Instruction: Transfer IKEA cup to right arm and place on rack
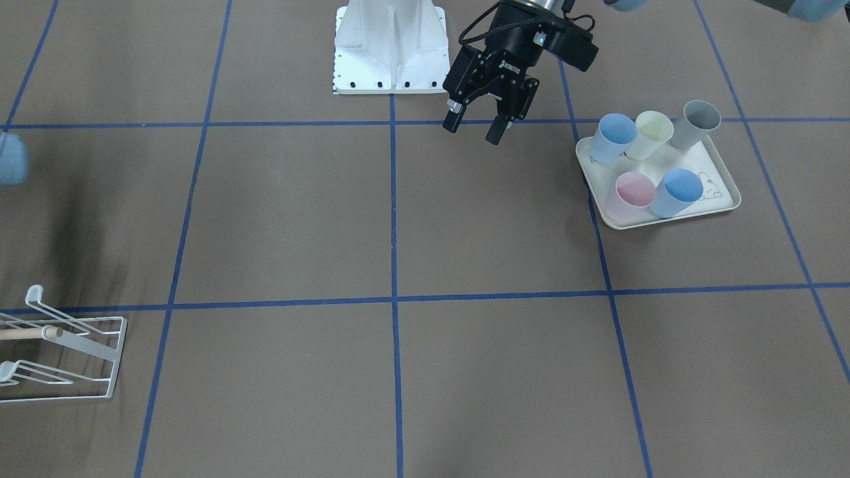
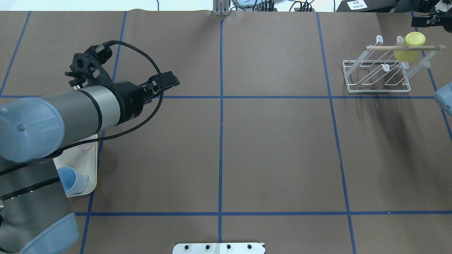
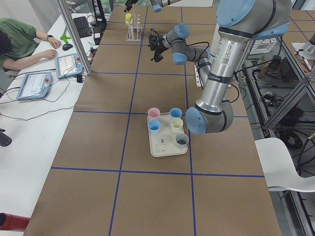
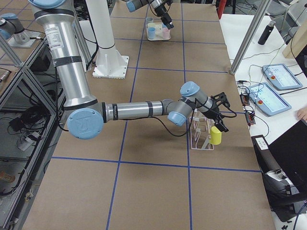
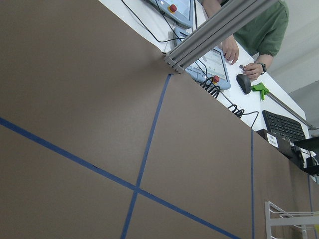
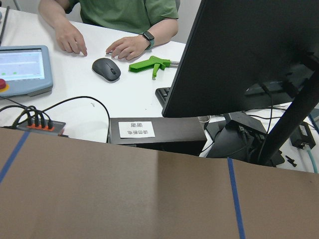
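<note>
A brown-papered table (image 2: pixel 275 148), gridded in blue tape, is seen. At its far right the rack (image 2: pixel 379 91) is set, and a plain yellow IKEA cup (image 2: pixel 409 51) is hung on it, tilted, against the dowel (image 2: pixel 385 47). The right gripper (image 4: pixel 219 122) is found just beyond the cup; it is set wide open. The left gripper (image 1: pixel 475 127), spread and empty, is held well apart, beside the tray (image 1: pixel 671 221).

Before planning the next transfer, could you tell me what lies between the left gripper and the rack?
The overhead view shows only bare table crossed by blue tape lines between the left gripper and the rack.
</note>
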Robot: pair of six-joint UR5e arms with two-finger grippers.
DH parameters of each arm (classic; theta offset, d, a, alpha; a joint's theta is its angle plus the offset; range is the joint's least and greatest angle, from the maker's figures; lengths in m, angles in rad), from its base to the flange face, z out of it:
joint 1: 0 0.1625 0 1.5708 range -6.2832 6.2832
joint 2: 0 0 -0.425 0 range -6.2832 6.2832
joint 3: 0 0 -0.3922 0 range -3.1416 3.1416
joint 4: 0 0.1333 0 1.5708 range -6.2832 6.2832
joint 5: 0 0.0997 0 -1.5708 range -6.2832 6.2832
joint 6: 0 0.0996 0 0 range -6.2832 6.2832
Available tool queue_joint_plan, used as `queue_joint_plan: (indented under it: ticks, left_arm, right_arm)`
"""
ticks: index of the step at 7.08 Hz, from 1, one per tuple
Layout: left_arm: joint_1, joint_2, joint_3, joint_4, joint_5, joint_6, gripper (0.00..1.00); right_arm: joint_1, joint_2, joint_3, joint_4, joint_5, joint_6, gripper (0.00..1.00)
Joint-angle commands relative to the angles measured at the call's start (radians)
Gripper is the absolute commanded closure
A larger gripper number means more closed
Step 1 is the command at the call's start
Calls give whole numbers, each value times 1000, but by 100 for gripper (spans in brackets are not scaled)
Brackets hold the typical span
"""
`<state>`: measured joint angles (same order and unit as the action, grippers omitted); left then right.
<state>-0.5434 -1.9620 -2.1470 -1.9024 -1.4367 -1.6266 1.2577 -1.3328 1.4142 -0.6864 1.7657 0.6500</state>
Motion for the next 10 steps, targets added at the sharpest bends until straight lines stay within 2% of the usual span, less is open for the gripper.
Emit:
queue_joint_plan:
  ticks: [1, 2, 3, 4, 5, 6, 7, 8, 10]
  left_arm:
    - [-199, 6, -37, 209, -249, 191, 0]
    - [-308, 47, -51, 295, -381, 358, 0]
    - [-401, 124, -56, 321, -503, 522, 0]
    - [-462, 238, -65, 321, -602, 674, 0]
    - [-515, 350, -71, 318, -676, 814, 0]
    - [-526, 439, -92, 312, -697, 894, 0]
    - [-517, 445, -76, 309, -692, 878, 0]
    - [-517, 442, -18, 277, -694, 881, 0]
    - [-517, 452, 135, 55, -699, 858, 0]
  right_arm:
    - [52, 4, 84, -12, 225, 150, 0]
    - [49, 14, 144, -45, 282, 278, 0]
    - [42, 38, 235, -150, 352, 368, 0]
    - [10, 52, 340, -253, 371, 445, 0]
    - [-45, 61, 407, -289, 362, 532, 0]
    - [-84, 84, 428, -288, 350, 628, 0]
    - [-133, 87, 452, -289, 306, 676, 0]
    - [-185, 87, 466, -289, 257, 710, 0]
    - [-286, 98, 486, -288, 148, 767, 0]
